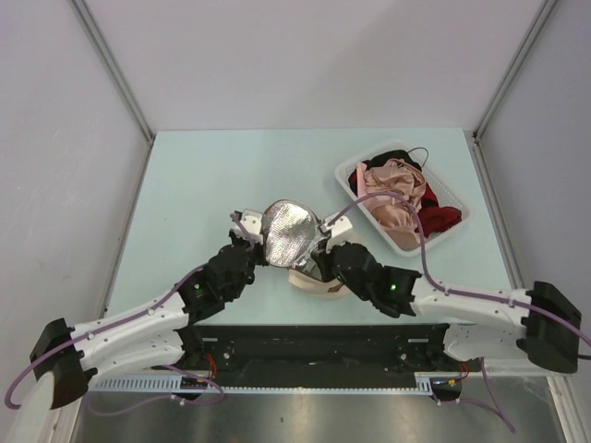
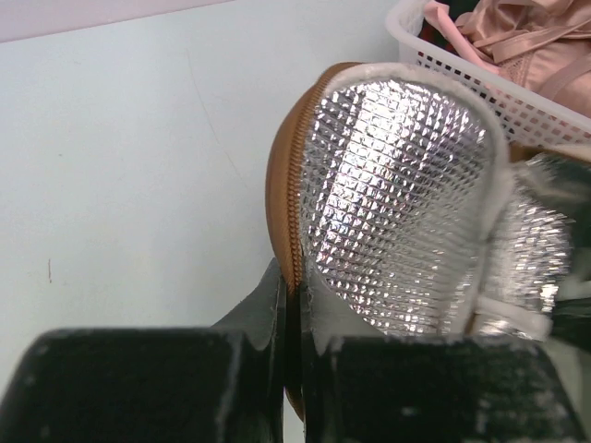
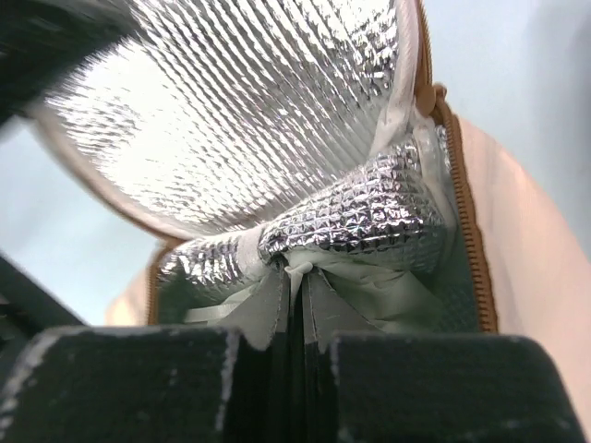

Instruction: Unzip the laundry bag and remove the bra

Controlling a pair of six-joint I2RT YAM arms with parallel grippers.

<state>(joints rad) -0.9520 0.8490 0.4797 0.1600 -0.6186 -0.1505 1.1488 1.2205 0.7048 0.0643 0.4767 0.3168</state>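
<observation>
The laundry bag (image 1: 291,233) lies on the surface (image 1: 203,175) at the centre of the top view, its lid raised over the lower half. The left hand (image 1: 247,238) is at the left side of the bag, pinched on the lid's edge. The right hand (image 1: 321,251) is at the right side, inside the opening, closed on the bra (image 3: 379,295), which lies in the bag under the lid. A tray (image 1: 404,249) stands in the upper right, apart from the bag, with garments (image 1: 397,189) in it.
</observation>
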